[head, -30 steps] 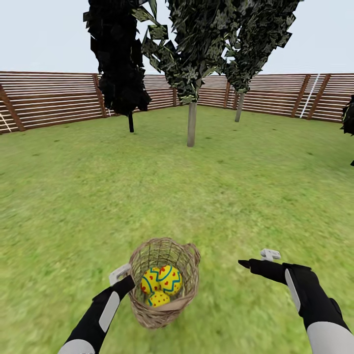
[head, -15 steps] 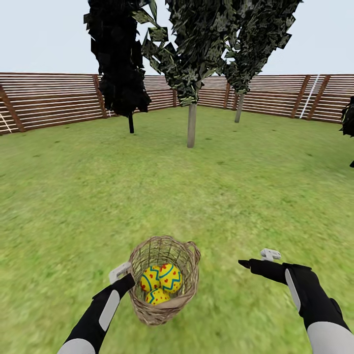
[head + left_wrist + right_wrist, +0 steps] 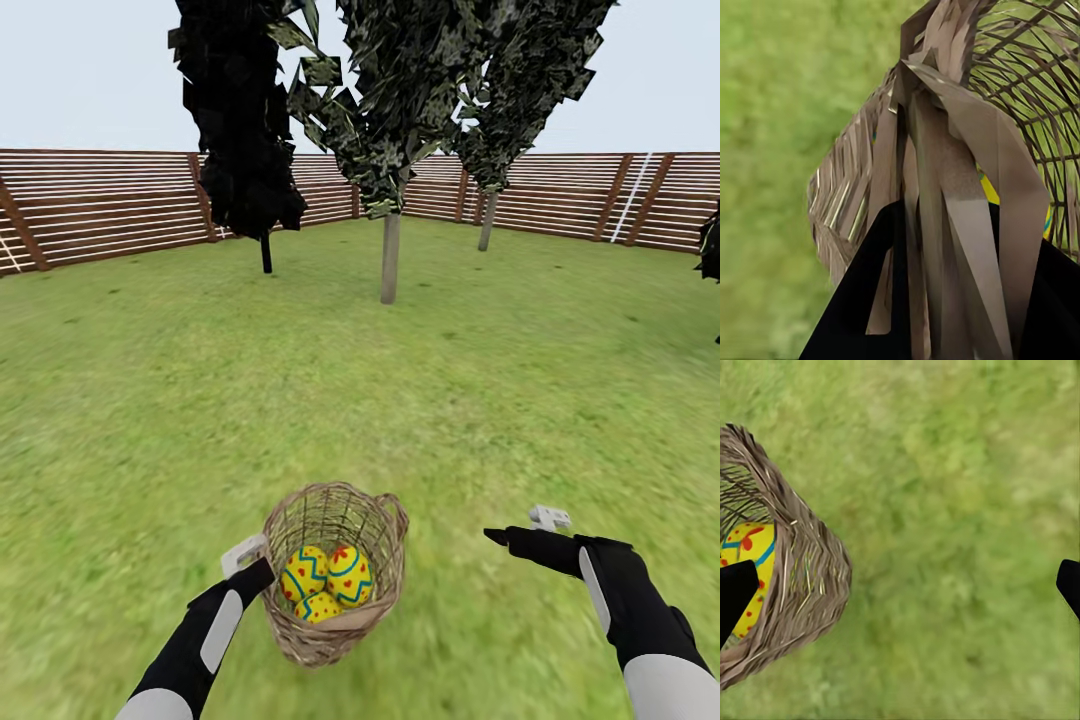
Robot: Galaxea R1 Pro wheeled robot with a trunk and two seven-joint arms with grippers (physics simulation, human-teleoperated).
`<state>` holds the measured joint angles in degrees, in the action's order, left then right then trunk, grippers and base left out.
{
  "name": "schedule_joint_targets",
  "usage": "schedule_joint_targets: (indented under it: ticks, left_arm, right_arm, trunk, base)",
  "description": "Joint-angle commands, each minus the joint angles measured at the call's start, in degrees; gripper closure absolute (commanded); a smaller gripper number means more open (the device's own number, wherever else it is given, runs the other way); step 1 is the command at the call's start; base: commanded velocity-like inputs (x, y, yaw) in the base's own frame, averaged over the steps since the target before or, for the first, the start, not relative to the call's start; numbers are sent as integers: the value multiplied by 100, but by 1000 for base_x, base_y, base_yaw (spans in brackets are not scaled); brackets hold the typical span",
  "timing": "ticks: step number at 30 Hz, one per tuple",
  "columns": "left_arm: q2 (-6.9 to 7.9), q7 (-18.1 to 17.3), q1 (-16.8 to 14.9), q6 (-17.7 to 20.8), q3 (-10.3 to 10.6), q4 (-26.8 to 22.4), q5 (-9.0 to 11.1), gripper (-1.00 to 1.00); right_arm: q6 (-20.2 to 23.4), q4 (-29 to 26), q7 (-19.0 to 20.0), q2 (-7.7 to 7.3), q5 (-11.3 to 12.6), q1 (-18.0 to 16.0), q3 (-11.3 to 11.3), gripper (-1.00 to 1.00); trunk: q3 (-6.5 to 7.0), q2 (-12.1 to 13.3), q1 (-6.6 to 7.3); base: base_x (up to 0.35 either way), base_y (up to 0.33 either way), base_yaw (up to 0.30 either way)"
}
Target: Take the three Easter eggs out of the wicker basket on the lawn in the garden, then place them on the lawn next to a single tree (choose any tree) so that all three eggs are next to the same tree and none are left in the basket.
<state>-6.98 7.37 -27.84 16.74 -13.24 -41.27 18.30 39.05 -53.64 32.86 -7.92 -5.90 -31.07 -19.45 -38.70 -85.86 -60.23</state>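
Basket [image 3: 802, 585] w/ braided rim, tilted over grass [image 3: 960, 532]. Yellow egg [image 3: 750, 559] w/ red spots, blue band inside basket. Black fingertips [image 3: 735, 592] wide apart, one overlapping basket, other well away.

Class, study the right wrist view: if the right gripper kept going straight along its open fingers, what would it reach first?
Most likely bare lawn. The right gripper is open, and grass lies between its fingers; the wicker basket sits off to one side, by one fingertip, though depth is hard to judge.
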Motion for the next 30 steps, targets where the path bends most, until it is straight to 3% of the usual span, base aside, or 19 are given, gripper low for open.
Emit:
schedule_joint_targets:
  ticks: [1, 15, 17, 20, 30]
  left_arm:
    - [-5, 28, -3, 31, -12, -17, 67, 100]
    - [-5, 19, -3, 22, -19, -39, 84, 100]
    - [6, 19, -4, 22, -14, -99, 331, 100]
    - [25, 26, -5, 24, -11, -125, 485, 100]
    - [21, 28, -3, 33, -3, -98, 499, 100]
  right_arm:
    - [16, -6, 54, 5, -60, -5, -15, -100]
    - [15, -6, 54, 13, -60, -5, -17, -100]
    - [15, -6, 54, 11, -60, -5, -16, -100]
    - [15, -6, 54, 10, -60, -5, -17, -100]
    - [5, 370, 25, -44, -92, -3, -30, -100]
  trunk:
    - [-5, -3, -3]
    - [-5, -3, -3]
    - [-5, -3, -3]
    - [49, 118, 63]
    - [228, 519, 282]
  base:
    - [329, 0, 0]
    - [329, 0, 0]
    - [151, 0, 0]
    - [19, 0, 0]
    - [0, 0, 0]
